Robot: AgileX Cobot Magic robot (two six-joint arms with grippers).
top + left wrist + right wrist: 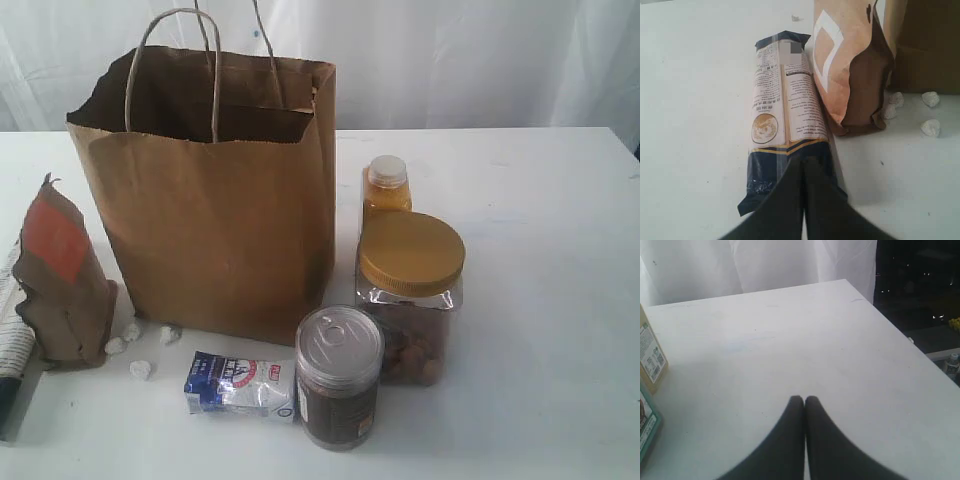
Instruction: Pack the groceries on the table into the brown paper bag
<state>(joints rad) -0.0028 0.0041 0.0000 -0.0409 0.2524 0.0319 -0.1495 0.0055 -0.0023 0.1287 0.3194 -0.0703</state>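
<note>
The silver-lidded dark can stands closest, near the table's front edge. Behind it the brown paper bag stands upright and open, toward the back edge. Next in size, the gold-lidded nut jar stands just right of the can. The brown pouch leans near the left edge, with the long blue-white package flat beside it. The orange bottle, blue-white packet and white lumps follow. The left gripper, fingers pressed together and empty, is over the package's near end. The package's long axis runs straight away from the fingertips, so the left arm is nearer. The right gripper, likewise closed and empty, is over bare table.
</note>
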